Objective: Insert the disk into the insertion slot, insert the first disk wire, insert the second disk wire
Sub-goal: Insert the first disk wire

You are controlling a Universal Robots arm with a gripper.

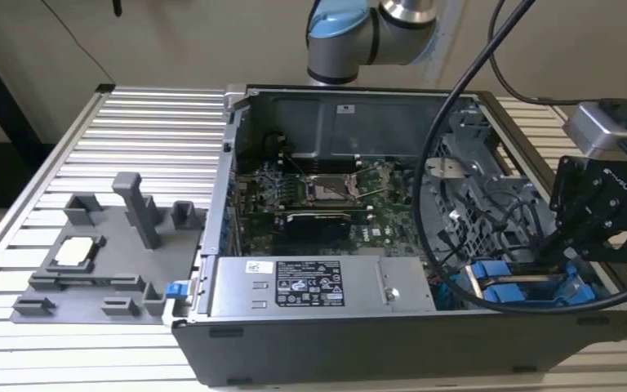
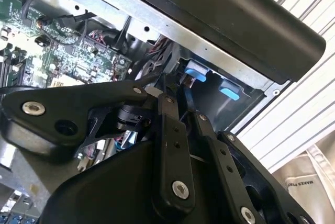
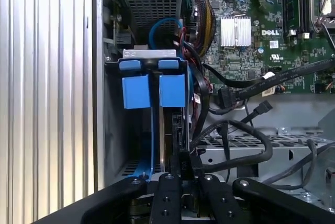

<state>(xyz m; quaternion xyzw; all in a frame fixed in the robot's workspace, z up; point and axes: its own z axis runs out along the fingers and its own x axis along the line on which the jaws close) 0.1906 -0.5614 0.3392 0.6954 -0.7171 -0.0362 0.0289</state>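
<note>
well, the ribbed metal table is carrying everything, spreading far out from the fingers on every side. the open computer case is lying on it, and the arm is standing behind the case, well away from the fingers. inside the case, the grey power-supply box is sitting well apart from the fingers, and the green motherboard is lying beyond it, further off again. a grey parts tray is resting on the table outside the case, about as far from the fingers as anything gets.

the gripper is hanging down into the corner of the case, where the insertion slot of the drive cage is sitting right at the fingers. in the first wrist view, the disk is standing edge-on in that slot, running straight ahead of the fingers, with its blue carrier tab at the far end. the fingers are sitting drawn close together, tips against the near edge of the disk. whether they are pinching it or only pressing on it i cannot tell. a second blue carrier is sitting just beside the disk. black cables are looping loose on the disk's other side, near the fingers but apart from them.
</note>
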